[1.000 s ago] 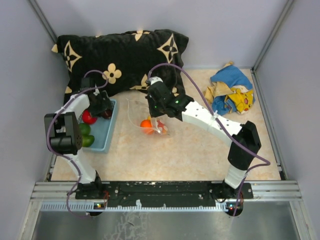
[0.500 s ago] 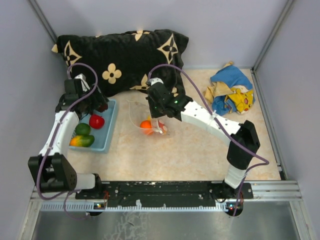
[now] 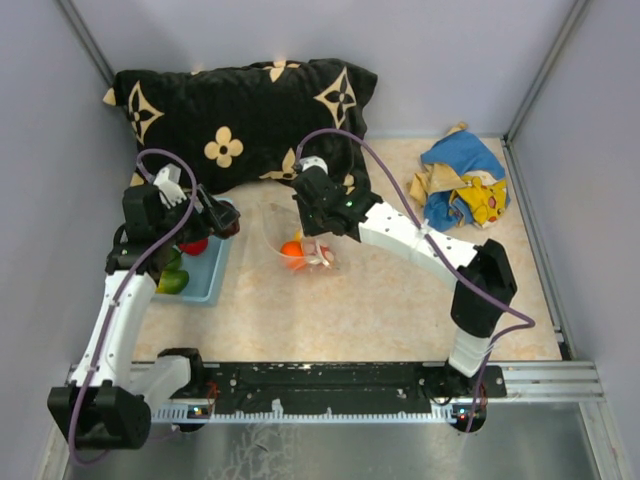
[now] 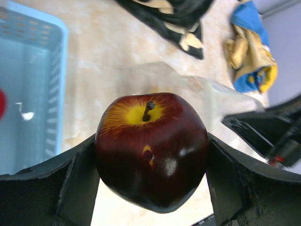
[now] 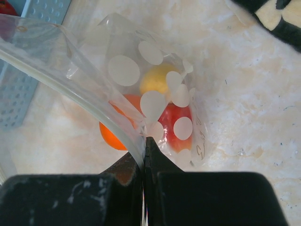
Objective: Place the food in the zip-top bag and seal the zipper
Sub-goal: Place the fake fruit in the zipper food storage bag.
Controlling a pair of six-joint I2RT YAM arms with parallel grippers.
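My left gripper [image 3: 224, 217] is shut on a dark red-brown toy apple [image 4: 151, 148] and holds it above the table between the blue basket and the bag. My right gripper [image 5: 145, 143] is shut on the zip-top bag's pale zipper strip [image 5: 84, 101] and holds the mouth up. The clear bag [image 3: 290, 235] with white dots lies at mid-table; an orange fruit [image 5: 115, 129], a red one [image 5: 178, 125] and a yellow one [image 5: 157, 77] sit inside. A red fruit [image 3: 192, 245] and green ones [image 3: 172, 280] lie in the basket.
A light blue basket [image 3: 205, 275] stands at the left. A black pillow with cream flowers [image 3: 240, 115] lies at the back. A blue-and-yellow cloth [image 3: 462, 180] lies at the back right. Grey walls close in both sides.
My left gripper has lifted the dark apple out of the basket and moved right toward the bag. The right gripper holds the bag as before.
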